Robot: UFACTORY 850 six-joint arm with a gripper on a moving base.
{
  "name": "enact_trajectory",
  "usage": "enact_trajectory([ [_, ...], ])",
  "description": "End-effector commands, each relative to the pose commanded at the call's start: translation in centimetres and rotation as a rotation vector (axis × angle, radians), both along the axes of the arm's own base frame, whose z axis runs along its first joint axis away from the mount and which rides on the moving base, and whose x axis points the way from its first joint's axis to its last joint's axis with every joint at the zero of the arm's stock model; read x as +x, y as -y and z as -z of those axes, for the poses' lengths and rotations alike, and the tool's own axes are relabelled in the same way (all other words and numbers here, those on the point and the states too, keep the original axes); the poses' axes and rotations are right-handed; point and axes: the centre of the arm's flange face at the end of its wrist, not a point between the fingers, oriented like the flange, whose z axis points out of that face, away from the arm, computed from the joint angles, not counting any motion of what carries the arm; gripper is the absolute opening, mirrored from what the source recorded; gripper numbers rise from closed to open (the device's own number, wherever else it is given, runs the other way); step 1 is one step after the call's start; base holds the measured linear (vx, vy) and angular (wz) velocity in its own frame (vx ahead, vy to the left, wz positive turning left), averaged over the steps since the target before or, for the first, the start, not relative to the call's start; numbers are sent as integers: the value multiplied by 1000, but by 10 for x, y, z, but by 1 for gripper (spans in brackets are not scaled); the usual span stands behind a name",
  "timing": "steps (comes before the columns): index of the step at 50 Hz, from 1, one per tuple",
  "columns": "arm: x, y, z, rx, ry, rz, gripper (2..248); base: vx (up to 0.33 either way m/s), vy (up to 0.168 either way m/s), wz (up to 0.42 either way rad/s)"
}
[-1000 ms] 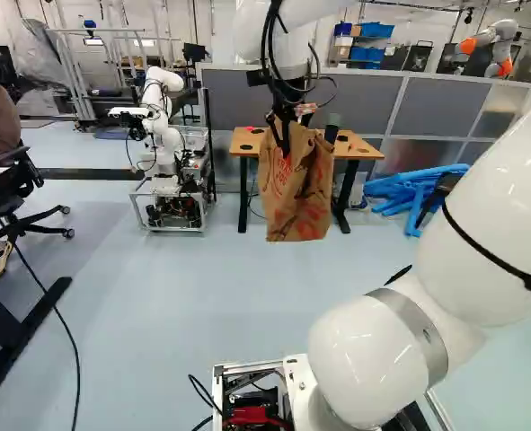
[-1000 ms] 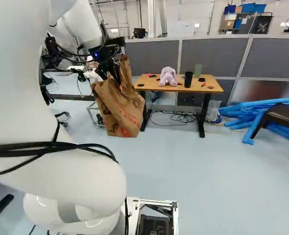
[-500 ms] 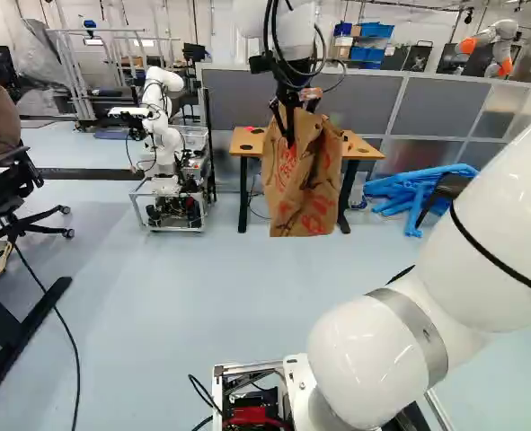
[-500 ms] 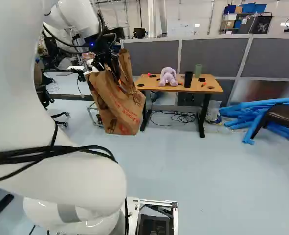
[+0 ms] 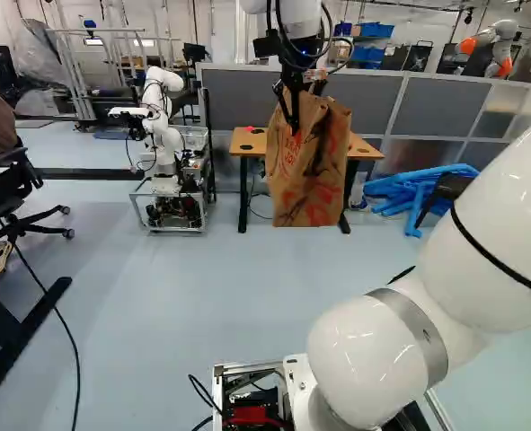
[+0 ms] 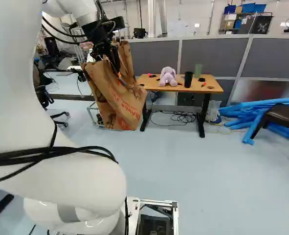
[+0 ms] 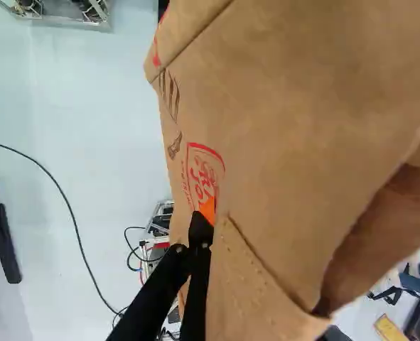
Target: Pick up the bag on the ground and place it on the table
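Pale blue floor [image 5: 202, 305] below. My gripper [image 5: 294, 127] is clenched on the paper bag [image 5: 312, 180], hanging in midair: brown, crumpled, red print, mouth gaping. Beyond it, wood-topped table [image 6: 149, 86] bearing a lavender plush toy [image 6: 167, 77]; gray partition [image 6: 210, 56] behind.

A robotics lab, with another robot [image 5: 162, 135] and grey partitions [image 5: 350, 103] behind.
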Motion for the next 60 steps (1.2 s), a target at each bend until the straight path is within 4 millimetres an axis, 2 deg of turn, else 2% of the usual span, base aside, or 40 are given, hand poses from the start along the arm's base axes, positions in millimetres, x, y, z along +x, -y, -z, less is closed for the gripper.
enact_trajectory([
  [15,1,-1,-18,6,29,1,21,0,0,0],
  [38,1,-1,-19,7,32,0,21,4,1,0],
  [60,1,-1,-19,7,32,0,21,148,9,-11],
])
